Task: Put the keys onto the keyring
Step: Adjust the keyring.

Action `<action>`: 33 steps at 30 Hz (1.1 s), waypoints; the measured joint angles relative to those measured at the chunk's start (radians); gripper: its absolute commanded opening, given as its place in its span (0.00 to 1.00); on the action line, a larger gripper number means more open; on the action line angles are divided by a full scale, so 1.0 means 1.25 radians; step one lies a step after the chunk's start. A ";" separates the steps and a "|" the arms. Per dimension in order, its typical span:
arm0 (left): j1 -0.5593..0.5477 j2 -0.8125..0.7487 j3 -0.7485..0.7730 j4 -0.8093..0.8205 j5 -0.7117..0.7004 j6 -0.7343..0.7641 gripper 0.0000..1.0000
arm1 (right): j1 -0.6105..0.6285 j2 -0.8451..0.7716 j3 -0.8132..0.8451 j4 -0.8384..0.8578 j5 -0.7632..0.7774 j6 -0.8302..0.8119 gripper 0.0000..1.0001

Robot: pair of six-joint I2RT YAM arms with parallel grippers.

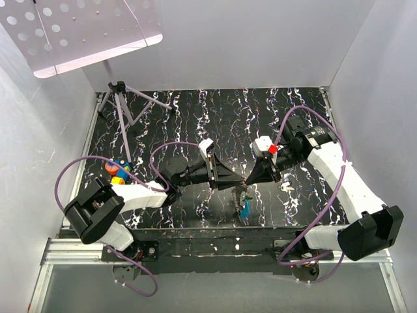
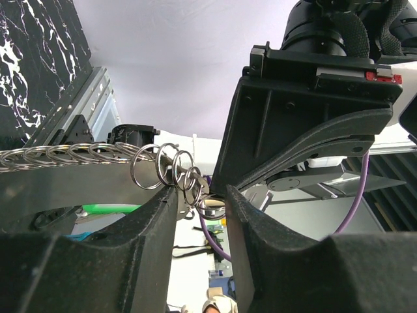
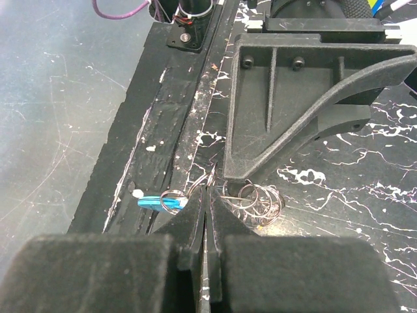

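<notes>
The keyring (image 2: 212, 208) is a thin wire loop held off the table between both grippers. My left gripper (image 2: 202, 199) has its jaws part-way closed, and the loop spans the gap and touches both pads. My right gripper (image 3: 207, 195) is shut tight on the loop's wire (image 3: 199, 183). A blue key (image 3: 151, 202) (image 1: 245, 210) hangs from a small ring just left of the right fingertips, and it dangles below the two grippers. A chain of linked silver rings (image 2: 71, 155) trails from the loop. Chunky coloured objects lie at the table's left edge.
A small tripod (image 1: 120, 98) stands at the back left, with a perforated white panel (image 1: 78, 32) above it. The table's near edge with its metal rail (image 1: 195, 244) lies just below the grippers. White walls close in both sides.
</notes>
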 measured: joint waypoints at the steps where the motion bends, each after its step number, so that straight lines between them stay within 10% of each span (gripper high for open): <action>1: 0.000 0.000 0.001 0.000 0.000 0.000 0.30 | 0.000 0.000 -0.001 0.000 0.000 0.000 0.01; 33: 0.000 0.009 0.027 -0.062 0.030 0.031 0.30 | 0.005 -0.016 -0.028 0.000 0.027 0.003 0.01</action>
